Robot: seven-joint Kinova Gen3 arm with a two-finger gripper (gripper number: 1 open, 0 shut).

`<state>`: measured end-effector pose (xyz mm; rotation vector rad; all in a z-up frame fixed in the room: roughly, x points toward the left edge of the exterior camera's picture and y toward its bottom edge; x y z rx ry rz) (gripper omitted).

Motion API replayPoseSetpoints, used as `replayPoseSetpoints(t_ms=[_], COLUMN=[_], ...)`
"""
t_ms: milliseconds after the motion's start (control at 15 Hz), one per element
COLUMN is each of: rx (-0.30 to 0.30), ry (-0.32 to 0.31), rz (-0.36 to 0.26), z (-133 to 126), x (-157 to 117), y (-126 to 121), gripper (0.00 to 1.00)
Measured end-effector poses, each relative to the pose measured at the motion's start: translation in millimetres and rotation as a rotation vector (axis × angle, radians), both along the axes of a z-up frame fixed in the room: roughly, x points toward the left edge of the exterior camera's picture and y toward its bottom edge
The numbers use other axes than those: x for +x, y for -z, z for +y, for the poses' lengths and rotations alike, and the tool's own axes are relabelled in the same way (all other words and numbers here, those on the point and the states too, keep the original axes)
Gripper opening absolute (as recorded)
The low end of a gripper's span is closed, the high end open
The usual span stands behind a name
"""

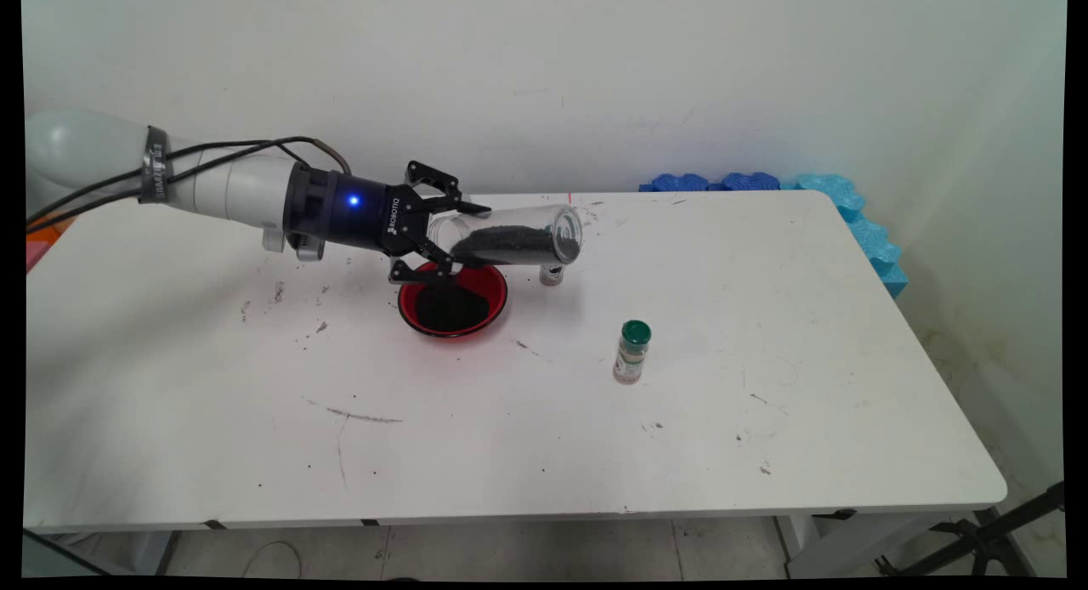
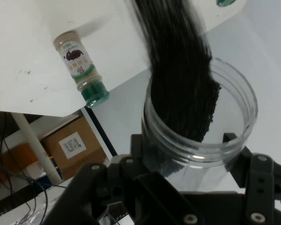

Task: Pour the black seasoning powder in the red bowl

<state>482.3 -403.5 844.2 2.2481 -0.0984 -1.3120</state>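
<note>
My gripper (image 1: 463, 238) is shut on a clear plastic jar (image 1: 520, 233), gripping it near its mouth. The jar lies almost level above the table, its open mouth pointing left. Dark powder (image 1: 510, 246) lies along its lower side. Just below the gripper sits a red bowl (image 1: 491, 281) with a heap of dark powder in it. A small shaker (image 1: 552, 275) stands under the jar's base, partly hidden. In the hand view the jar (image 2: 234, 117) rises between the fingers (image 2: 136, 143), the dark powder (image 2: 180, 79) pouring out of its mouth.
A green-capped spice bottle (image 1: 631, 352) stands right of the bowl, also seen in the hand view as the spice bottle (image 2: 80, 65). Blue foam mats (image 1: 858, 212) line the table's back right corner. Dark specks dot the white table (image 1: 255, 403).
</note>
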Motion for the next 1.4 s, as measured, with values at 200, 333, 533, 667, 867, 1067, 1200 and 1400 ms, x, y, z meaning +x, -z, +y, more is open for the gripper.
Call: replayPoseSetpoints(t_ms=[200, 333, 533, 667, 867, 1067, 1200, 1400], rx=[0.001, -0.010, -0.061, -0.112, -0.205, -0.278, -0.351, -0.471], ry=[-0.003, 0.003, 0.041, 0.076, 0.147, 0.199, 0.245, 0.323], rz=[0.004, -0.004, -0.048, -0.090, -0.162, -0.217, -0.269, -0.349], z=[1, 1, -1, -3, -9, -13, -17, -22], x=[0, 0, 2, 4, 6, 7, 7, 7], y=[1, 1, 2, 2, 0, -2, -5, -11], gripper=[0.00, 0.00, 0.00, 0.00, 0.00, 0.00, 0.00, 0.00])
